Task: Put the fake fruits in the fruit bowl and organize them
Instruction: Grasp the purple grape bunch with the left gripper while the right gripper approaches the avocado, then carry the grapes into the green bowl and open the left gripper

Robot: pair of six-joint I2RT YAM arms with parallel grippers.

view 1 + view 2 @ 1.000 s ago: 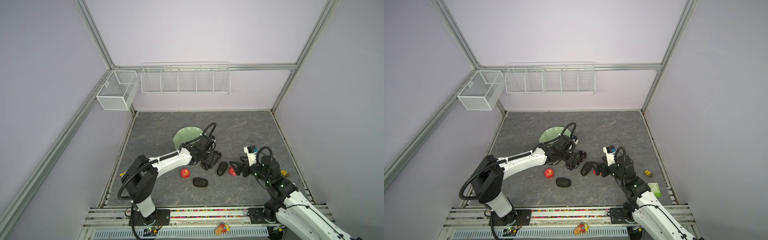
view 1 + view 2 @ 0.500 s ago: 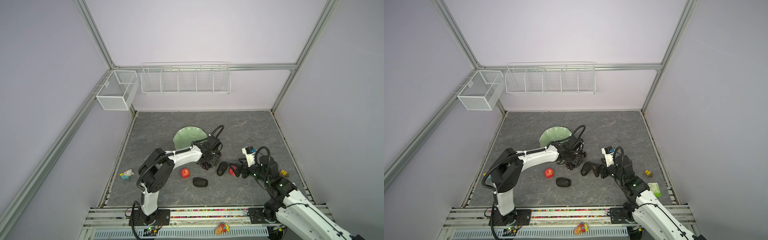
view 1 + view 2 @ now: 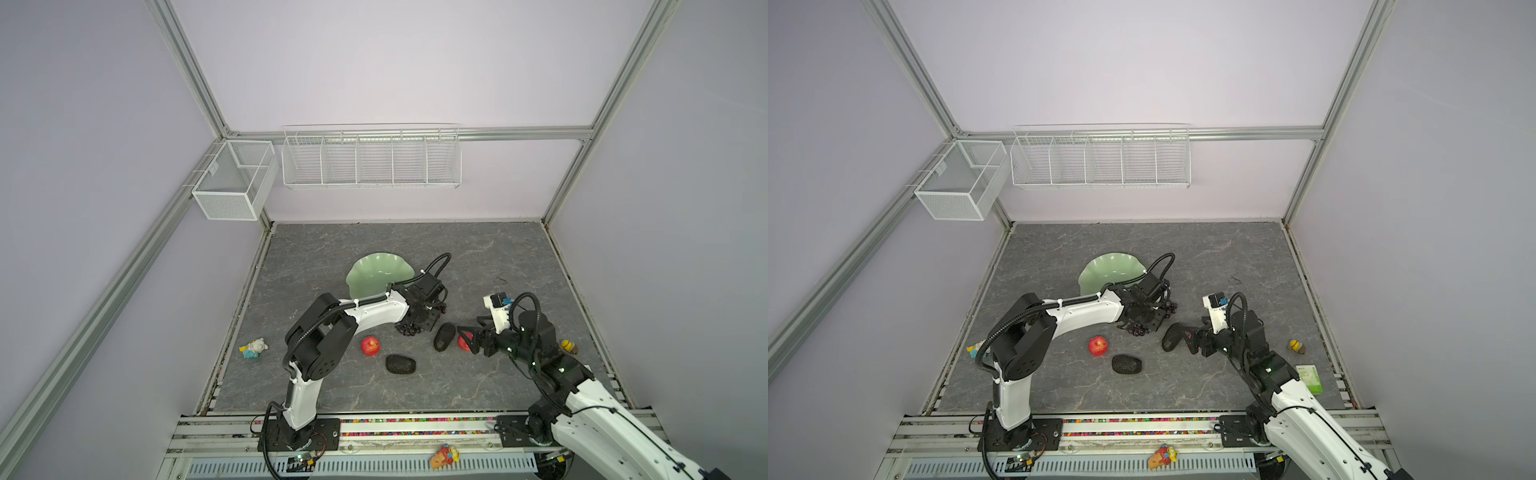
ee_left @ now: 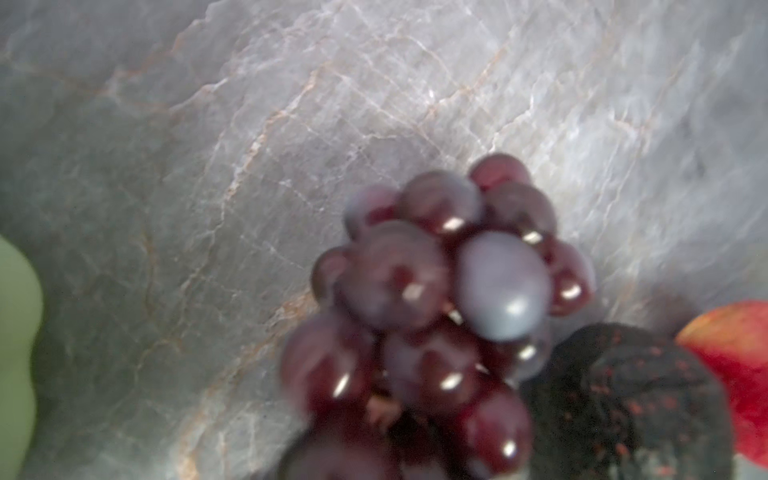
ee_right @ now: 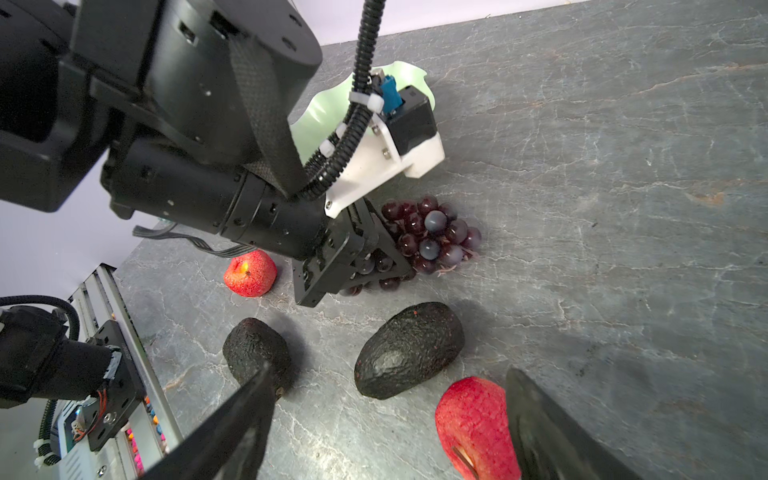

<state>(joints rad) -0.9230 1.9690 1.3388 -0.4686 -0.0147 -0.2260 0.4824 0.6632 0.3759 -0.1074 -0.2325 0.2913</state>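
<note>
Two apples: one apple [image 3: 370, 345] clear of both jaws, the other apple [image 5: 473, 419] between the right jaws. Two avocados: one avocado [image 3: 444, 336] just ahead of the right jaws, a second avocado [image 3: 400, 364] farther off. One bunch of grapes [image 5: 432, 237] at the left jaws. One bowl [image 3: 374, 274]. Two baskets: small basket [image 3: 226, 203], long basket [image 3: 371, 166]. Three figurines: pale figurine [image 3: 254, 346], yellow figurine [image 3: 567, 345], orange figurine [image 3: 444, 456].

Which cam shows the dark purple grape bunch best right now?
Right wrist view: the dark purple grape bunch is sharp, and most of it is clear of the left gripper. The left wrist view has the bunch close but blurred. In both top views only a few grapes show beneath that gripper.
</note>
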